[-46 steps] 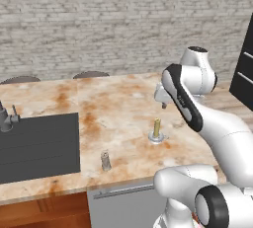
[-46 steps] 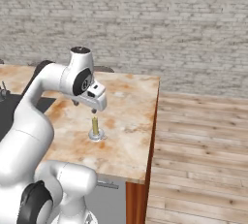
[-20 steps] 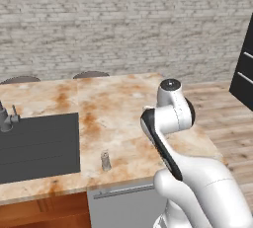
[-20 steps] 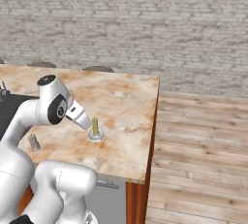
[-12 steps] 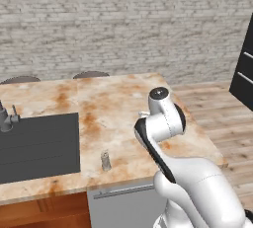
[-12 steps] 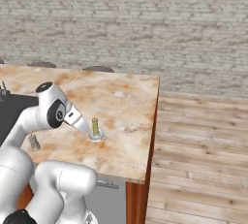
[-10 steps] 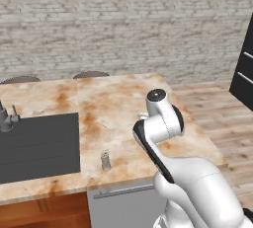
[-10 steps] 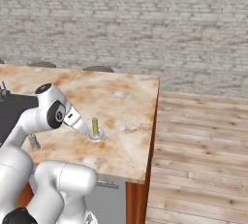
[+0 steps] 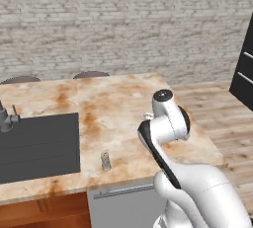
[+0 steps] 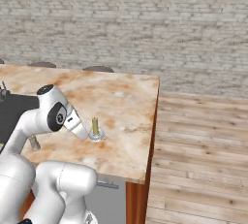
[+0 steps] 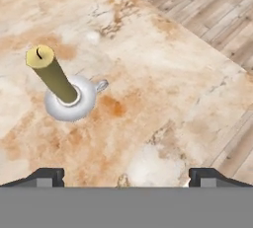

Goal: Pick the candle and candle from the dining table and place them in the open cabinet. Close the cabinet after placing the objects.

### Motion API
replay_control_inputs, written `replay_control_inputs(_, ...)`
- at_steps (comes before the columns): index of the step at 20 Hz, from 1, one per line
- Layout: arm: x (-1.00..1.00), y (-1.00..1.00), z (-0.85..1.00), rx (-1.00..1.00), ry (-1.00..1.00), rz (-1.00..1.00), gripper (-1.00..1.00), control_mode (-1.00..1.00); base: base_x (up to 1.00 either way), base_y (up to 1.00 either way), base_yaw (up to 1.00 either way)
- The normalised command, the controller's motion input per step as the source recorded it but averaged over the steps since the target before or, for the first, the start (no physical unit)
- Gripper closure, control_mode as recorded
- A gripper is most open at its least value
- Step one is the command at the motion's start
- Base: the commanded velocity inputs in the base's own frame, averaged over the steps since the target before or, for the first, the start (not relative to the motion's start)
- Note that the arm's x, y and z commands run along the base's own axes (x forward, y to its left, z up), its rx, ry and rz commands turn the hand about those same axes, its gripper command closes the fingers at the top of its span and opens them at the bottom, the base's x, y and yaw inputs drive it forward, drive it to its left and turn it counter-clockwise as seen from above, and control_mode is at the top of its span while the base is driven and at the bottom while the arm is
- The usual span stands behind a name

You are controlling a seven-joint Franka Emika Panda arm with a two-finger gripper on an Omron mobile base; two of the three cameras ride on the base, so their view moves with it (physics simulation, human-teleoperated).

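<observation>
Our two-finger gripper [image 11: 126,175] hangs with jaws spread wide and empty over the beige, rust-mottled stone dining table [image 11: 163,98], and the slim olive-yellow taper candle in its round silver dish holder [image 11: 58,83] stands upright ahead and left of the fingertips, so we judge a leftward shift comes first.

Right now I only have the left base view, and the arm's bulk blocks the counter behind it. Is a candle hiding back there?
Observer: Yes. The taper candle stands upright in its silver holder on the dining table, just beyond the arm.
Reviewer: Is the tool holding it?
Observer: No. The hand view shows the tool open with the taper up and to the left of it, untouched.
Reviewer: Which end of the table?
Observer: Toward the end beside the wooden floor.
</observation>
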Motion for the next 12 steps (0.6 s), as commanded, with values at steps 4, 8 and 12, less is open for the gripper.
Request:
replay_control_inputs(4,-0.55,-0.79,0.00,0.23,-0.13,0.00,-1.00,-1.00,0.00,0.00,0.00)
replay_control_inputs(8,-0.17,-0.92,0.00,0.23,-0.12,0.03,-1.00,-1.00,0.00,0.00,0.00)
replay_control_inputs(12,0.07,-0.78,-0.03,0.22,-0.05,0.08,-1.00,-1.00,0.00,0.00,0.00)
